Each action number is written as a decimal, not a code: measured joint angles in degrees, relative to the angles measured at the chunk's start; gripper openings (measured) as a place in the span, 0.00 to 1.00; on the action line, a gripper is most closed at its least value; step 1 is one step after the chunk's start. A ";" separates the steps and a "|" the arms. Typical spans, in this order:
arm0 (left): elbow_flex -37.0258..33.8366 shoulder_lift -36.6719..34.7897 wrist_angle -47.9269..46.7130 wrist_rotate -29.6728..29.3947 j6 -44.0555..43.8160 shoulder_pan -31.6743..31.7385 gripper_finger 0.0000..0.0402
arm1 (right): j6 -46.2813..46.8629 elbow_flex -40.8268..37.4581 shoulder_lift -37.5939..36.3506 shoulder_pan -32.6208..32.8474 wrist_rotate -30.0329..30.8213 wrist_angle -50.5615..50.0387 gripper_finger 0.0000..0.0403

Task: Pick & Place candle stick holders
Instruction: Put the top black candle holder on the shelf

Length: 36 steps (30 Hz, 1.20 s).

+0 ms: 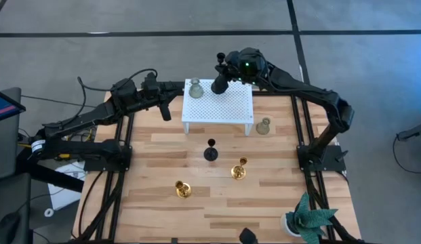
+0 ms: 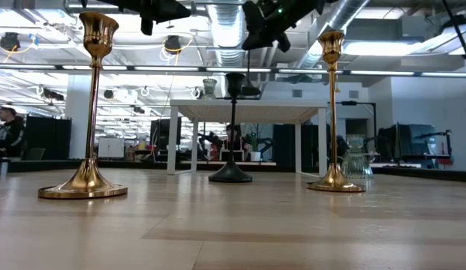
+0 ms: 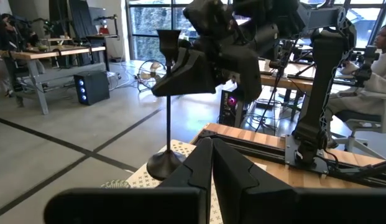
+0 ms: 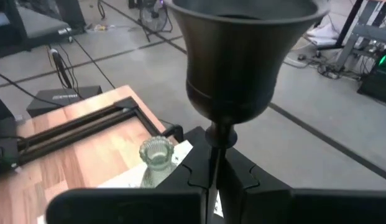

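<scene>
One black slim-stemmed metal candle holder (image 4: 233, 74) sits clamped in your right end effector (image 4: 212, 171), w/ its round base on the white perforated stand (image 1: 227, 108). Pale green bulbous glass holder (image 1: 195, 88) stands just beside that end effector. Left end effector (image 3: 211, 165) is closed on nothing, near the stand's other side.

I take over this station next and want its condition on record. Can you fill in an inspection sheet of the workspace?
Surface: wooden table with a white perforated stand at the far edge.
Job's things: green glass holder on the stand, another beside it; black holder and two gold holders on the table.
Clutter: potted plant at a near corner.
Grippers: right gripper shut on a second black holder over the stand; left gripper shut, empty.
Cables: loose leads off the left side.
Surroundings: open workshop, people seated.
</scene>
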 joint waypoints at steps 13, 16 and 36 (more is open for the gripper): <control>0.00 0.00 0.00 0.00 -0.01 0.01 0.03 | 0.03 -0.03 3.77 0.25 -0.08 0.39 0.01; 0.00 0.00 -0.02 0.00 0.00 0.02 0.03 | 0.03 -0.04 4.55 0.13 0.00 0.07 0.00; 0.00 0.00 0.00 0.00 0.00 0.02 0.03 | 1.33 -0.04 4.37 -2.02 0.08 0.31 0.00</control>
